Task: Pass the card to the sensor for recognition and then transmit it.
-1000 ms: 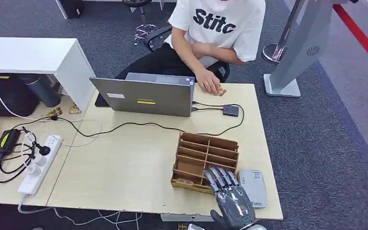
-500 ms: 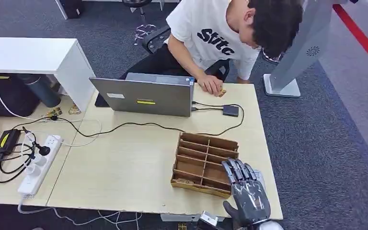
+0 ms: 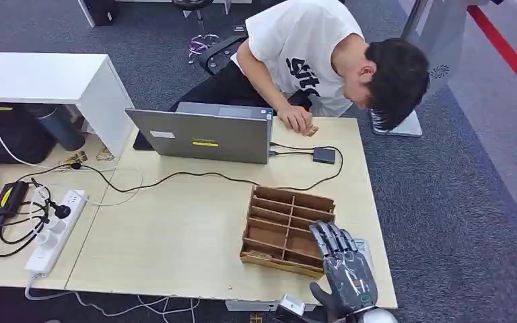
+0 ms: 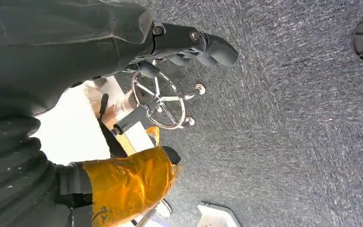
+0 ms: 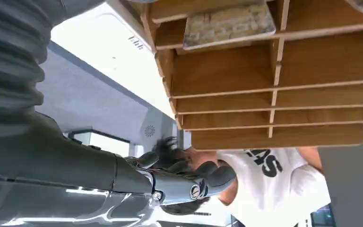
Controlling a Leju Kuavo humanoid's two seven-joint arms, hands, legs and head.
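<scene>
Fingers of right hand spread, empty, beside wooden tray; card in nearest slot, untouched; left hand's grip indiscernible.

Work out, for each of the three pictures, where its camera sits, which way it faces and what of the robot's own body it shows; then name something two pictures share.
Head view: high on the robot, facing forward and down at the table, the wooden organiser and a person; the right hand shows.
Left wrist view: behind the left hand, facing the carpet and a chair base.
Right wrist view: behind the right hand, close to the organiser's compartments, the person beyond.
Shared: head and right wrist views both show the organiser, person and right hand.
</scene>
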